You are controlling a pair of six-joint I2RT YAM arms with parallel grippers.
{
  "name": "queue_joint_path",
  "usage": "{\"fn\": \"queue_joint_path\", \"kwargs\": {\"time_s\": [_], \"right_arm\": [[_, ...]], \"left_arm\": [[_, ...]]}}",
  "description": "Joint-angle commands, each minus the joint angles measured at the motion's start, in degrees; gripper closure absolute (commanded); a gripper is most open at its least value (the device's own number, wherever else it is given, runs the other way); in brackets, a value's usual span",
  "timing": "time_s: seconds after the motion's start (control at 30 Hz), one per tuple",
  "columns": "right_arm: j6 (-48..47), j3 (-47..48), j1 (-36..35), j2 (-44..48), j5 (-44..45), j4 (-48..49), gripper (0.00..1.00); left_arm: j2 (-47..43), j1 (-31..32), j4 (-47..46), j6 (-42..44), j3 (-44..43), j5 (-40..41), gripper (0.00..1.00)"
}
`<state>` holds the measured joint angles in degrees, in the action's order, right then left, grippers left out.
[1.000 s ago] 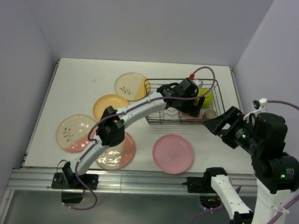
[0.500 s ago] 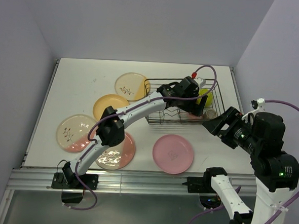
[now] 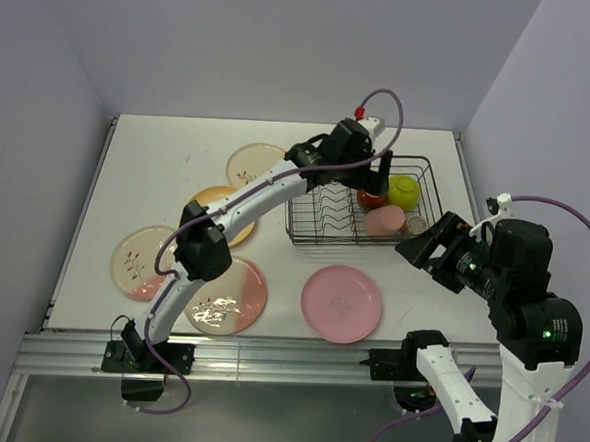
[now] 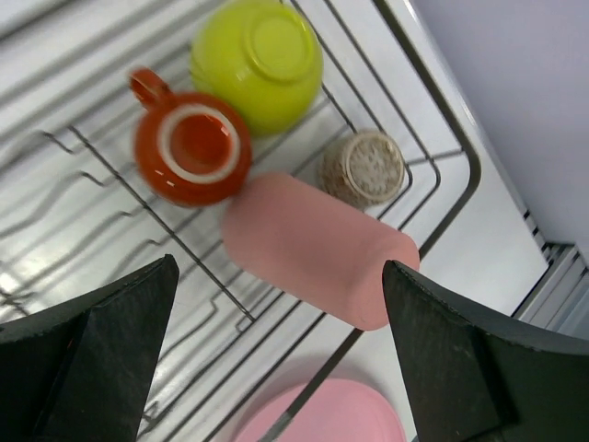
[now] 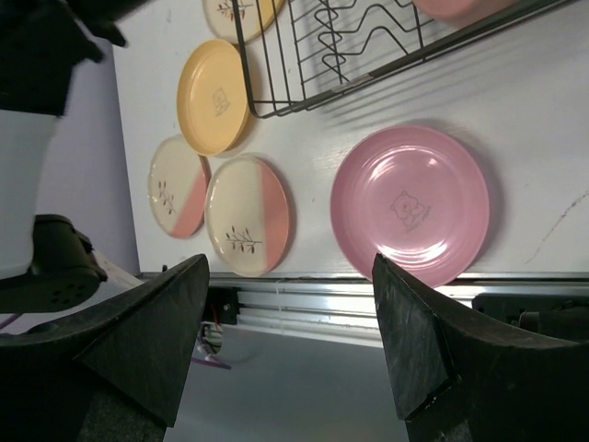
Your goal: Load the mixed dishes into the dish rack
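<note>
The dark wire dish rack (image 3: pixel 316 207) stands at the back right. In it are a dark red mug (image 3: pixel 371 198), a lime-yellow bowl (image 3: pixel 404 192) upside down, a salmon-pink tumbler (image 3: pixel 385 222) on its side and a small beige cup (image 3: pixel 416 225). My left gripper (image 3: pixel 370 174) is open and empty above the rack; its view shows the tumbler (image 4: pixel 308 249), mug (image 4: pixel 191 147), bowl (image 4: pixel 258 60) and cup (image 4: pixel 362 168) below. My right gripper (image 3: pixel 418 251) is open and empty, held high at the rack's right corner. A pink plate (image 3: pixel 342 303) lies in front of the rack.
Two cream-and-pink sprig plates (image 3: pixel 228 297) (image 3: pixel 142 262), a yellow-orange plate (image 3: pixel 216 208) and a cream-and-yellow plate (image 3: pixel 256 167) lie left of the rack. The left arm crosses over the yellow-orange plate. The right wrist view shows the table's front rail (image 5: pixel 368 308).
My left gripper has moved up and toward the back, leaving the tumbler lying in the rack. The right arm has shifted slightly.
</note>
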<state>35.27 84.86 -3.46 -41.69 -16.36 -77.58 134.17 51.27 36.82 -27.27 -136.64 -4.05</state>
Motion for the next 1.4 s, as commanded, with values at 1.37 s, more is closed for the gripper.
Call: {"fn": "queue_joint_path", "kwargs": {"time_s": [1.37], "right_arm": [[-0.02, -11.03, -11.13, -7.09, -3.15, 13.7, 0.22]], "left_arm": [[-4.29, -36.5, 10.73, -3.23, 14.14, 15.39, 0.24]]}}
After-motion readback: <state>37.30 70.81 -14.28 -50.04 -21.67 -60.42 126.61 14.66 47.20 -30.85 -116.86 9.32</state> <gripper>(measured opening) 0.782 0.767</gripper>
